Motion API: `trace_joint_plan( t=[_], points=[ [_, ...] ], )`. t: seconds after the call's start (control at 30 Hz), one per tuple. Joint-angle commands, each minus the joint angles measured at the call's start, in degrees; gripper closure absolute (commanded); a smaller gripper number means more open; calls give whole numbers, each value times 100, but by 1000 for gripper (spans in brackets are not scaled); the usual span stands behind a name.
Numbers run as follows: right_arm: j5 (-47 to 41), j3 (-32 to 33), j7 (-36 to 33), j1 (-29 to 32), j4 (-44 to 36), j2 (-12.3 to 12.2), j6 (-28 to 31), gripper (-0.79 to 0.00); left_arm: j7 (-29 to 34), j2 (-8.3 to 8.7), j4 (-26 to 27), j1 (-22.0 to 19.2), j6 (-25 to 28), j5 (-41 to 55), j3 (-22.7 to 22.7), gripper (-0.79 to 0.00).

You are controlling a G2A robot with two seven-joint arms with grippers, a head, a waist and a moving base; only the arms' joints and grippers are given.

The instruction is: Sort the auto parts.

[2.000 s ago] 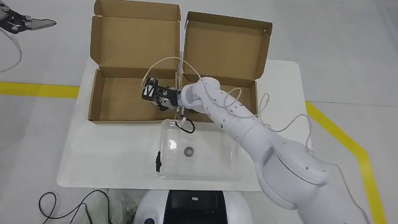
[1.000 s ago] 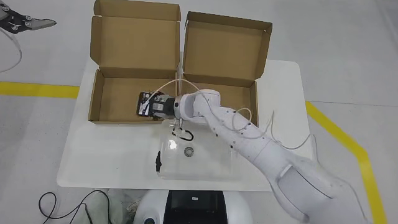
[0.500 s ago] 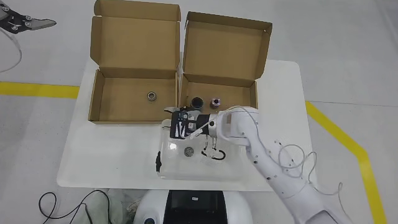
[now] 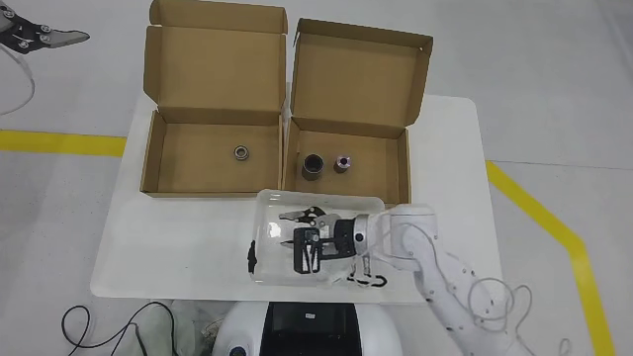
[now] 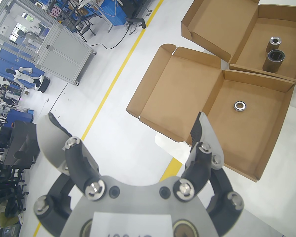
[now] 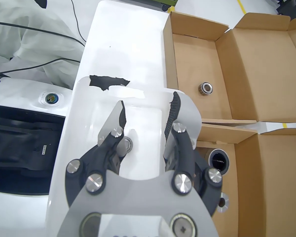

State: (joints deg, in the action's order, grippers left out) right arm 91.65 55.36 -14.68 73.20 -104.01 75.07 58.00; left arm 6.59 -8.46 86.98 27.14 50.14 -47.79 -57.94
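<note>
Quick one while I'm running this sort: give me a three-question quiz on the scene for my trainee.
1. True or false: the right gripper is shut on a part.
2. The dark sleeve shares its cardboard box with: A a small bushing; B a bolt; C nothing.
3. How many parts lie in the other box?
Key: 1 false, it is open over the clear tray; 2 A; 3 one, a bearing.

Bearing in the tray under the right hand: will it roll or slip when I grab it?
The bearing looks like solid metal, so probably rigid and heavy for its size. It seems to lie flat in the tray, so rolling is unlikely. Smooth metal on glossy plastic may skid if one finger of the right hand touches first.
</note>
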Motion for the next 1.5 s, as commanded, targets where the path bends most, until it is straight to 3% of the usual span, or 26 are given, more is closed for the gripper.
trace_joint_plan(
  t=[0.0, 0.4, 1.47],
  points=[
    [56, -25, 56, 66, -17, -68, 0, -299, 0, 0, 0, 0, 0, 0, 0, -785],
    [174, -25, 12, 258, 214, -294, -88, -283, 0, 0, 0, 0, 0, 0, 0, -785],
    [193, -981, -720, -355, 1220, -163, -980, -323, 0, 0, 0, 0, 0, 0, 0, -785]
  ],
)
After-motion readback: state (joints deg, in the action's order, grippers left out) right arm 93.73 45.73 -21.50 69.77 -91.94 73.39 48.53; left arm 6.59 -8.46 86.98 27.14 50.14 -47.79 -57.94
